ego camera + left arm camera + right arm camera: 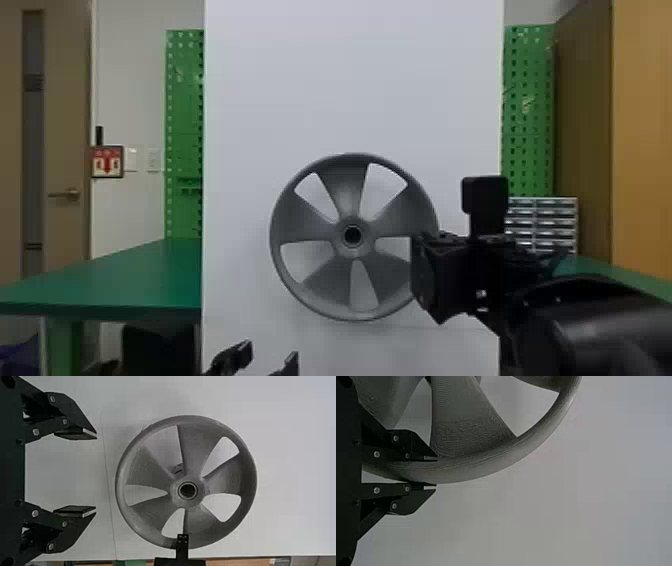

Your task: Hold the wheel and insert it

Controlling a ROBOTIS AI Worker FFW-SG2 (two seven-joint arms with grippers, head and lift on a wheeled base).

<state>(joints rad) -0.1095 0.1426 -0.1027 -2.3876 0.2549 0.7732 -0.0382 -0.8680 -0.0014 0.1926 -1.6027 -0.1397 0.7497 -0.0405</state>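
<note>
The gray wheel (pixel 345 185) stands upright, its five broad spokes spreading from a round hub (pixel 352 251) with a dark hole in the middle. At its right side, the right claw (pixel 435 285) pinches the rim, one flat black finger to each face of it in the right wrist view. Below and left of the wheel, in the head view, is the left claw (pixel 271 356), its fingers spread well apart with nothing between them. A white panel (pixel 350 75) rises behind the wheel. Farther back, left of the wheel, are a green table (pixel 115 280) and a door (pixel 65 125); to its right is a small drawer cabinet (pixel 545 223).
</note>
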